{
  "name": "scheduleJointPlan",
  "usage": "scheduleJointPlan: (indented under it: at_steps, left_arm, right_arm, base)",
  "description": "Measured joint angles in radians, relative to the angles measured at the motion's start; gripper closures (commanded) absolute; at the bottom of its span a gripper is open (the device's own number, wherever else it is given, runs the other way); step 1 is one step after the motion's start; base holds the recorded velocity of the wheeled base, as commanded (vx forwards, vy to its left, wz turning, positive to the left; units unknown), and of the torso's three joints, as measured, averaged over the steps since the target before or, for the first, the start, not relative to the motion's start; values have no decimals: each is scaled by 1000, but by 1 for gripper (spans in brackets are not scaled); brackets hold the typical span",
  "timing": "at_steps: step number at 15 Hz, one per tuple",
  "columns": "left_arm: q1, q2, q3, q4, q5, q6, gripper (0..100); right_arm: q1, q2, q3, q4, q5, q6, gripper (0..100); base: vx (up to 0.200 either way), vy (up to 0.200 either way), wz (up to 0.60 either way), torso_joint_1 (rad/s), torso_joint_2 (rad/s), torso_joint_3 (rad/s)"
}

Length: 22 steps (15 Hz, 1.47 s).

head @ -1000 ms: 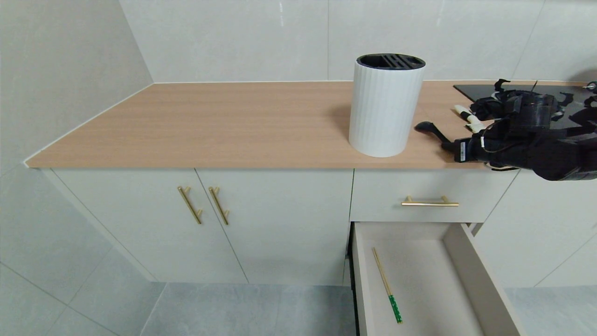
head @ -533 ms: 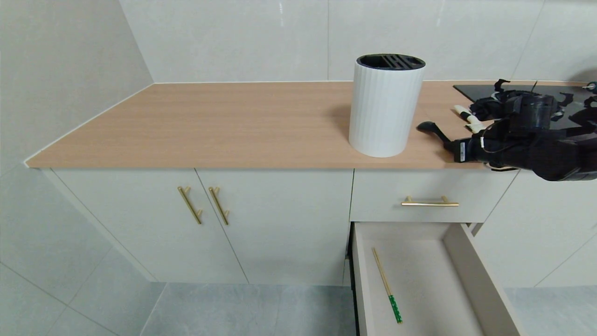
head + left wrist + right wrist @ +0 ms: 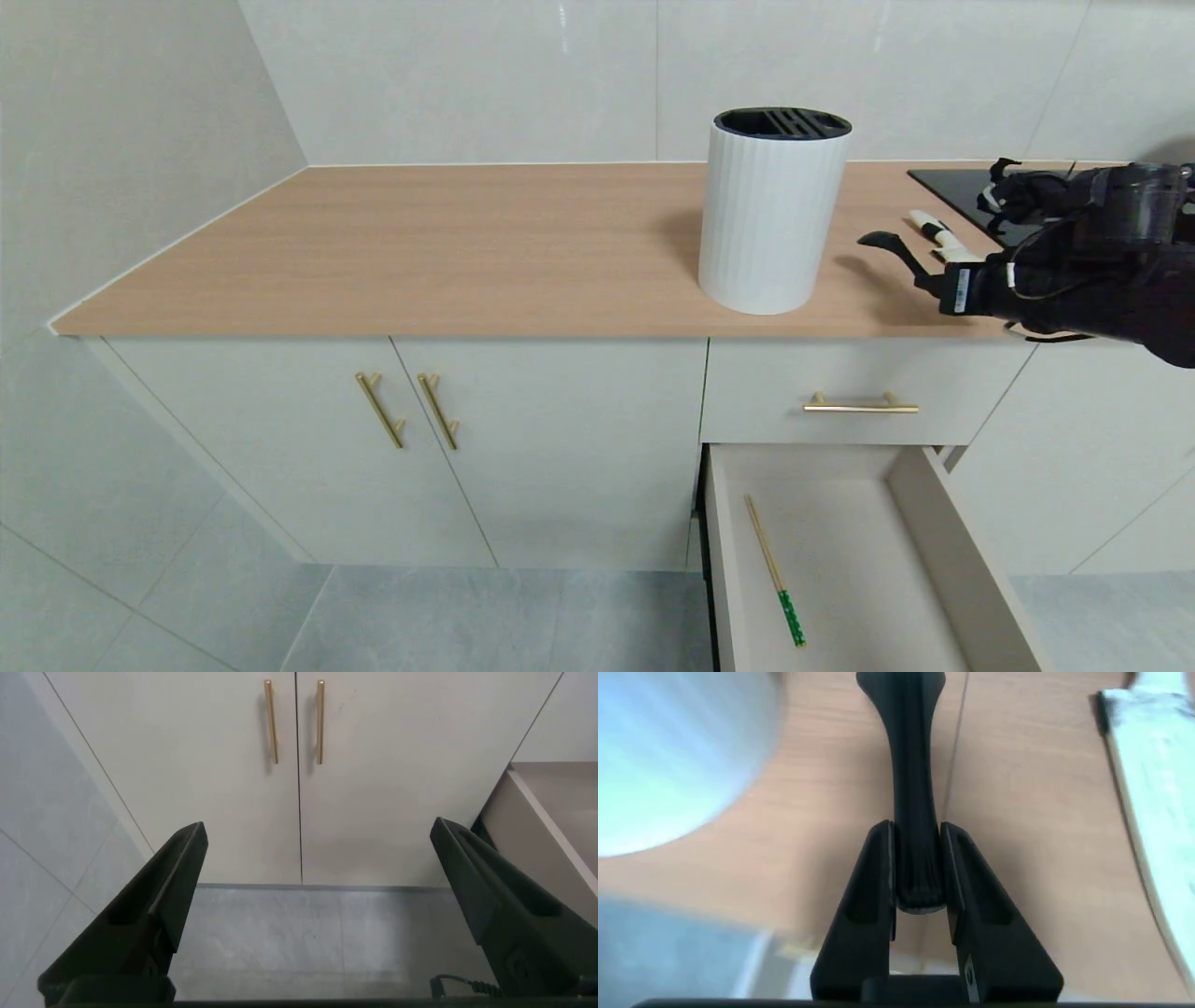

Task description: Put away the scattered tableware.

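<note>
At the right end of the countertop (image 3: 467, 252), the right gripper (image 3: 918, 859) pinches the end of a black utensil (image 3: 885, 245), whose far tip hangs just off the wood beside the white slotted holder (image 3: 773, 210). A white-handled piece (image 3: 938, 238) lies close behind it. The grip looks narrow and near the end, so the utensil will likely pivot; the lift should be slow and level, clearing the holder's wall before swinging towards the open drawer (image 3: 920, 523), where a chopstick (image 3: 773, 571) lies. The left gripper (image 3: 318, 835) hangs spread wide and empty, low before the cabinet doors (image 3: 299, 756).
</note>
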Motion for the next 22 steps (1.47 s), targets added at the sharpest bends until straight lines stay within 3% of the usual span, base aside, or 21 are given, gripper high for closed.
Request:
scheduleJointPlan:
  at_steps: [5,9,16,22]
  left_arm:
    - [0,0,0,0,0,-3,0]
    - [0,0,0,0,0,-3,0]
    - [0,0,0,0,0,-3,0]
    - [0,0,0,0,0,-3,0]
  right_arm:
    - [11,-264,253,38,-3,15,100]
    - [18,-500,426,121,82,10,100]
    - [26,-633,549,170,105,-110,100]
    - [106,-605,619,205,98,-178,100]
  base:
    - [0,0,0,0,0,0]
    - [0,0,0,0,0,0]
    - [0,0,0,0,0,0]
    - [0,0,0,-65,142,77]
